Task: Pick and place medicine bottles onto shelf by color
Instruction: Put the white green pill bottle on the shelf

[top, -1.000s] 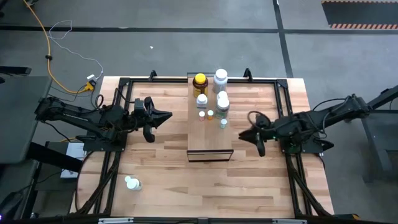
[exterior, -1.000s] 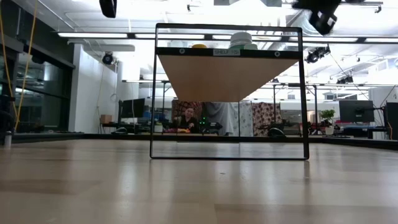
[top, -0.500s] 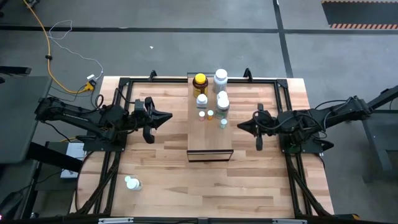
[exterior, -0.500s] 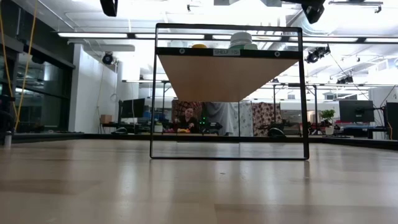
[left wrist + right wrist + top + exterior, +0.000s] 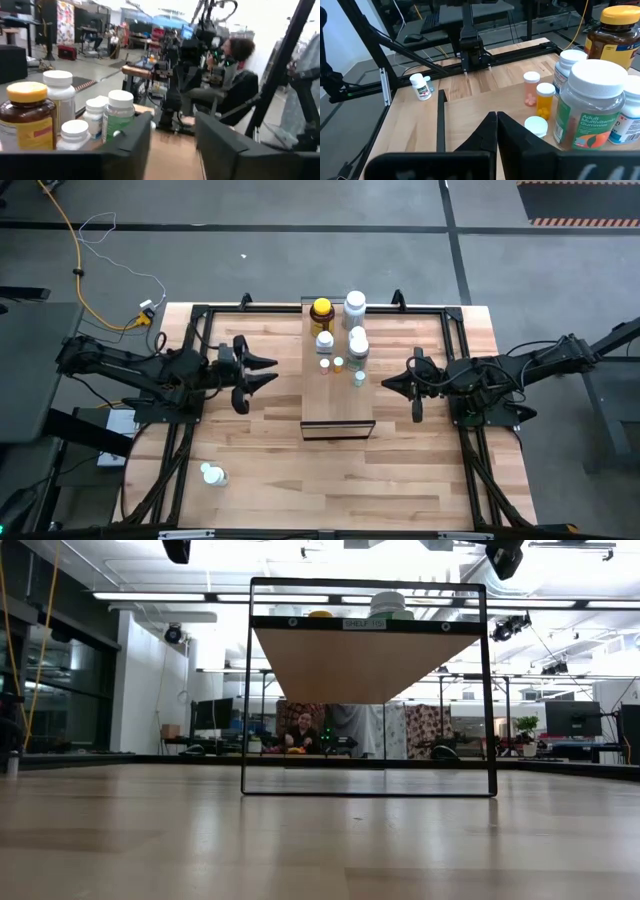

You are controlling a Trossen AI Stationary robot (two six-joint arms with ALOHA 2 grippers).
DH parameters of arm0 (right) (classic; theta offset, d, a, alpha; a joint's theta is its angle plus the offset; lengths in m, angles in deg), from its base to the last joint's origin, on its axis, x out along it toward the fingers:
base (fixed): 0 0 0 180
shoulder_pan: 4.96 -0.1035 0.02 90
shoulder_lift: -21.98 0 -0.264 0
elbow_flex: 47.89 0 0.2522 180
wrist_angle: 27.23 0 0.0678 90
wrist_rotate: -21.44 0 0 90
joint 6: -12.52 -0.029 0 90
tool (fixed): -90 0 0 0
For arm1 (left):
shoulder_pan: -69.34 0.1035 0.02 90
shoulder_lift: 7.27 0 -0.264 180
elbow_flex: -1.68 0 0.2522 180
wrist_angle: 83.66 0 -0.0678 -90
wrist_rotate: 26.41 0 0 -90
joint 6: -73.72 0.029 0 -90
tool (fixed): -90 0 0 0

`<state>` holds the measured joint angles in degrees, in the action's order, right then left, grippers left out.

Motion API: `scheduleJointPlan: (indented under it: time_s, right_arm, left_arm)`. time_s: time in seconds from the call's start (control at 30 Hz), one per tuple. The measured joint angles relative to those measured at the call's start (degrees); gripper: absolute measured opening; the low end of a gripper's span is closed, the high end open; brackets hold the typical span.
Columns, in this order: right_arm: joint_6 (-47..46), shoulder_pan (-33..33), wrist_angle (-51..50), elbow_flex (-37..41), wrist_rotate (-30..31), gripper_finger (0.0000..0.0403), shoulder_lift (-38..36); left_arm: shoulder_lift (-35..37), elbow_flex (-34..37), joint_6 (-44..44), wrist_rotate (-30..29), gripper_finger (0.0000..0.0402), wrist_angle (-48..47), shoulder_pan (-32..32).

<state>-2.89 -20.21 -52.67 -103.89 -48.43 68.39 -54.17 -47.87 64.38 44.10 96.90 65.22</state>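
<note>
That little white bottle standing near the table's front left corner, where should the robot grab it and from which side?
Grip the white bottle across its round body, coming straight down from above. It appears to stand upright on the open tabletop, a small blue-capped bottle close beside it, but fingers can straddle the body crosswise. The left gripper is nearer, with its fingers apart.

bottles (image 5: 340, 340) upright on shelf (image 5: 338, 405), 2 (image 5: 212, 475) – tabletop

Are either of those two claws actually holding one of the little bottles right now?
No, neither. The left gripper stands open and empty beside the shelf; the right gripper is shut on nothing.
</note>
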Motion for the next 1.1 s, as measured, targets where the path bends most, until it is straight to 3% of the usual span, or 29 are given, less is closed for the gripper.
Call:
scheduleJointPlan:
  time_s: [0.27,0.47,0.6,0.87,1.0,1.1]
  right_arm:
    - [-0.19,0.00,0.00,-0.02,0.01,0.0000,0.00]
    - [-0.19,0.00,0.00,-0.02,0.01,0.0000,0.00]
    - [-0.50,0.00,0.00,-0.02,0.03,0.0000,0.02]
    - [-1.26,0.00,-0.03,-0.04,-0.49,0.0000,0.02]
    - [-1.28,0.00,-0.15,-0.07,-2.58,0.0000,0.02]
    - [-1.23,0.00,-1.15,-0.11,-2.70,0.0000,0.02]
  left_arm:
    - [-0.02,-7.16,0.87,0.89,0.0270,-14.79,-0.01]
    - [-0.09,-10.79,0.27,0.98,0.0299,-21.98,-0.04]
    - [-0.82,-14.64,-5.57,2.64,0.0299,-30.33,-1.39]
    - [-10.75,-23.51,-24.54,8.40,0.0297,-57.44,-15.60]
    - [-16.84,-24.13,-33.88,15.05,0.0297,-66.76,-25.09]
    - [-20.83,-24.12,-37.81,16.67,0.0297,-71.89,-32.70]
